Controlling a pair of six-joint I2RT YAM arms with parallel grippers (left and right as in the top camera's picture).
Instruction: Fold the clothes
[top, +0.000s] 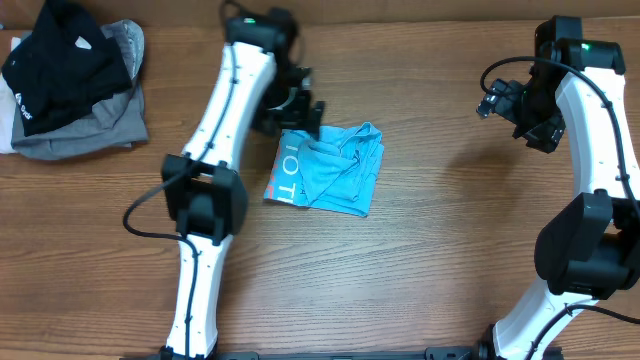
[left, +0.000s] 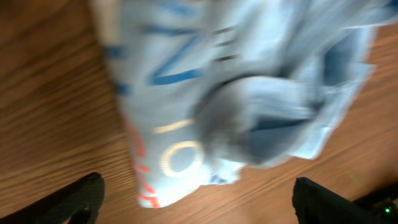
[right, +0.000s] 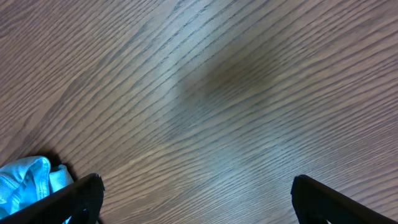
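On the wooden table (top: 420, 270), the sky-blue T-shirt (top: 335, 170) lies mid-table as a crumpled, roughly square bundle, its lettered edge toward my left arm. My left gripper (top: 303, 112) hangs over its far left corner, jaws wide, holding nothing. My right gripper (top: 492, 100), equally wide and empty, sits well apart over bare wood.

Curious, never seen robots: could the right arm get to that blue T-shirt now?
Probably yes: only bare table lies between the right gripper and the blue T-shirt, and its jaws stand open. The left gripper sits over the far corner only.
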